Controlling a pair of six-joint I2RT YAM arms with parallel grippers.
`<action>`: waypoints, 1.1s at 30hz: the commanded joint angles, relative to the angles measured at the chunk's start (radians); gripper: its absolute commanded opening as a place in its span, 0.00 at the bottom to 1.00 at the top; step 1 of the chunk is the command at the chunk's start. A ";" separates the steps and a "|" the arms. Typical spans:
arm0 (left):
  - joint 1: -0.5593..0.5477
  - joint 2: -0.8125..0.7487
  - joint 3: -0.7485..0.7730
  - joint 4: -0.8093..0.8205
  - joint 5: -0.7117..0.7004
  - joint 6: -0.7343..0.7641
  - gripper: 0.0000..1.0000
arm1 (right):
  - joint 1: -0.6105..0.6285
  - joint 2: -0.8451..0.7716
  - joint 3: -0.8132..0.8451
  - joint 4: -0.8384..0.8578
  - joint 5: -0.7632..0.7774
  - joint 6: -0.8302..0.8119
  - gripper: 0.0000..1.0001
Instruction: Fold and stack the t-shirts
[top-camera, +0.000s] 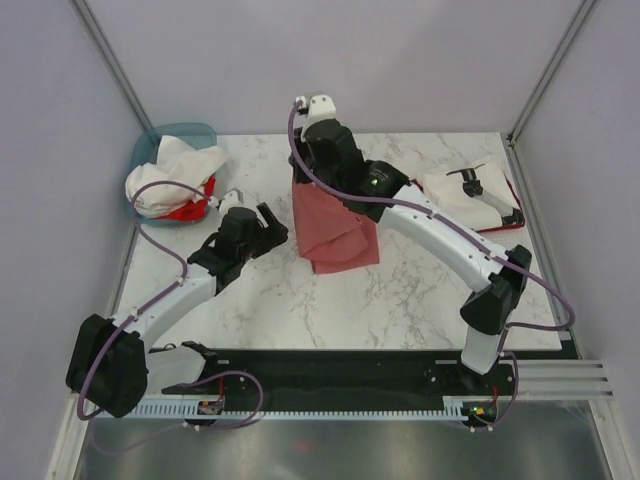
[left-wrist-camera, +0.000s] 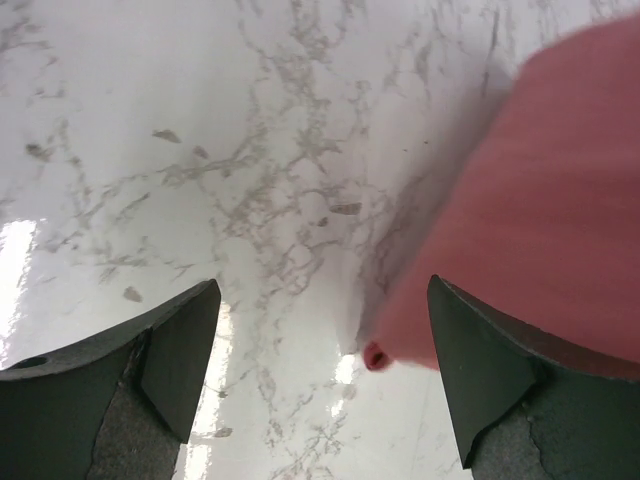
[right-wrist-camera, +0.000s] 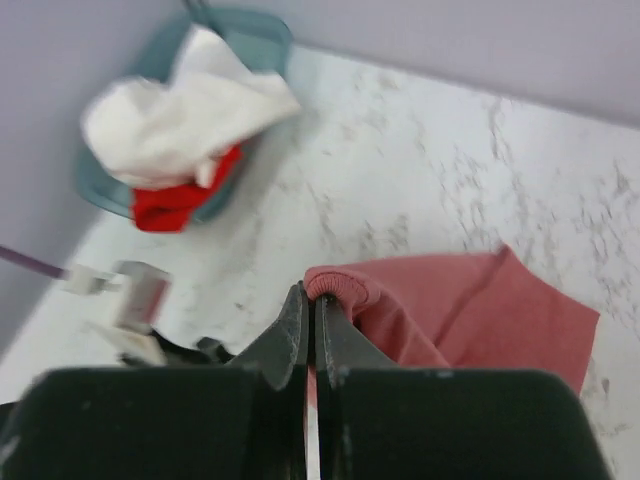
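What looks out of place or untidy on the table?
Nothing is damaged or spilled. The white shirt hangs over the basket rim at the far left, and the salmon shirt is bunched mid-table, its hem pinched by the right tool.

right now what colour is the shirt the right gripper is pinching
The shirt is plain dusty salmon-red; the right wrist view shows it best.

The plain dusty salmon-red cotton t-shirt (top-camera: 335, 240) lies on a white marble-patterned tabletop (top-camera: 400, 300) veined grey. Far left, a teal plastic basket (top-camera: 150, 148) holds white cloth (top-camera: 180, 160) and bright red cloth (top-camera: 185, 210). Far right, a white folded shirt (top-camera: 450, 190) bears a black mark (top-camera: 470, 182).
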 joint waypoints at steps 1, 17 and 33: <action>0.042 -0.053 -0.053 0.026 -0.057 -0.105 0.92 | -0.028 -0.075 0.258 -0.179 0.120 -0.028 0.00; 0.041 -0.087 -0.064 0.033 -0.092 -0.076 0.88 | 0.111 -0.074 0.324 -0.259 0.197 -0.063 0.00; 0.032 -0.102 -0.065 0.060 -0.052 -0.027 0.89 | -0.169 -0.097 0.470 -0.236 0.138 0.090 0.00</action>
